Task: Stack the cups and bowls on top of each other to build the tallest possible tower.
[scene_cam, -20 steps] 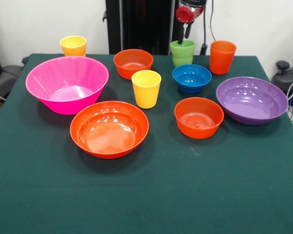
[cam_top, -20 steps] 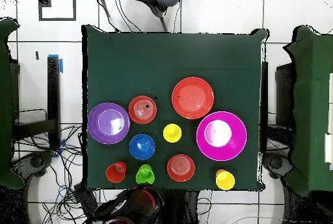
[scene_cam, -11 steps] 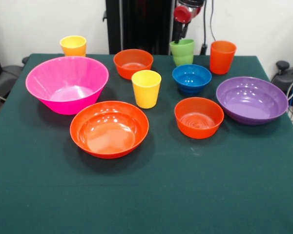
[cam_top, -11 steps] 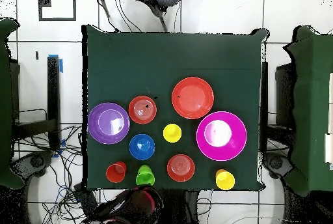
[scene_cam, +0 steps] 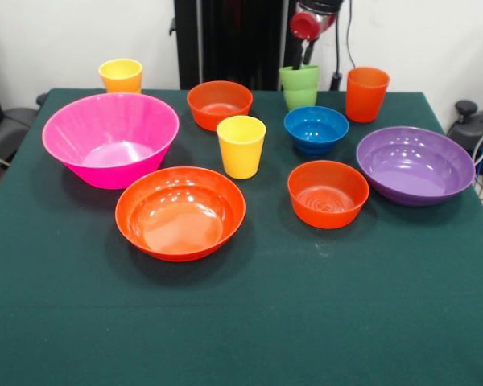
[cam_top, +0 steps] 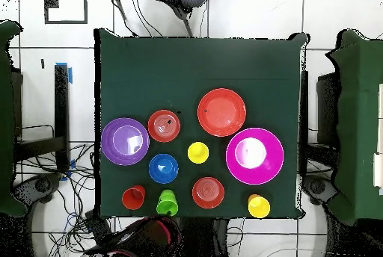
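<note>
Ten pieces unstacked | hand (scene_cam: 303, 58) gripping green cup (scene_cam: 299, 87) rim | blue bowl (scene_cam: 315, 129) just in front

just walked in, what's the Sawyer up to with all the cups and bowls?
Nothing is stacked yet: all ten pieces sit apart on the green table. The gripper is at the light green cup in the back row, dark fingers reaching into its mouth, so that looks like the first pick. The big pink bowl, the likely base, sits untouched, open side up.
</note>
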`<state>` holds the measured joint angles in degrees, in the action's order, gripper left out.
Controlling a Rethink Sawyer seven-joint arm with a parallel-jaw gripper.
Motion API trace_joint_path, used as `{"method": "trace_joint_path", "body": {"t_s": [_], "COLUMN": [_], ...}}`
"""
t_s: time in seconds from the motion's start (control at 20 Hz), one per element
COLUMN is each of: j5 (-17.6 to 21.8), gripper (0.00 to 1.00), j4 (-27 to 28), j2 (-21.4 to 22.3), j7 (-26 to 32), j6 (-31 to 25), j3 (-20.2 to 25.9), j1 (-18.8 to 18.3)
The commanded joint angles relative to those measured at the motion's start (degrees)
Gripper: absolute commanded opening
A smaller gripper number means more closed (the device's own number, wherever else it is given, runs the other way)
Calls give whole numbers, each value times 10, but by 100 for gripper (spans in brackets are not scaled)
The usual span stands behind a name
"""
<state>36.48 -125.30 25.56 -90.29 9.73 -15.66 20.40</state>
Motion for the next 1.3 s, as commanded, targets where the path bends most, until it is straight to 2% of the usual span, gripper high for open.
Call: {"method": "trace_joint_path", "body": {"t_s": [0.05,0.35,0.5,0.55,0.7,1.05,1.1,1.3], "j5": [-55,-79,-89,-91,-91,-78,-78,-73], "gripper": [100,100,100,100,100,100,0,0], "j4": [74,68,67,66,71,70,71,75], "j2": [-46,-56,-71,-72,-61,-61,-60,-53], "j7": [-105,-104,-97,-94,-82,-73,-71,-66], "j6": [72,125,158,160,119,132,129,108], "j3": [21,21,6,3,12,16,15,22], "j1": [23,26,37,38,32,28,28,24]}}
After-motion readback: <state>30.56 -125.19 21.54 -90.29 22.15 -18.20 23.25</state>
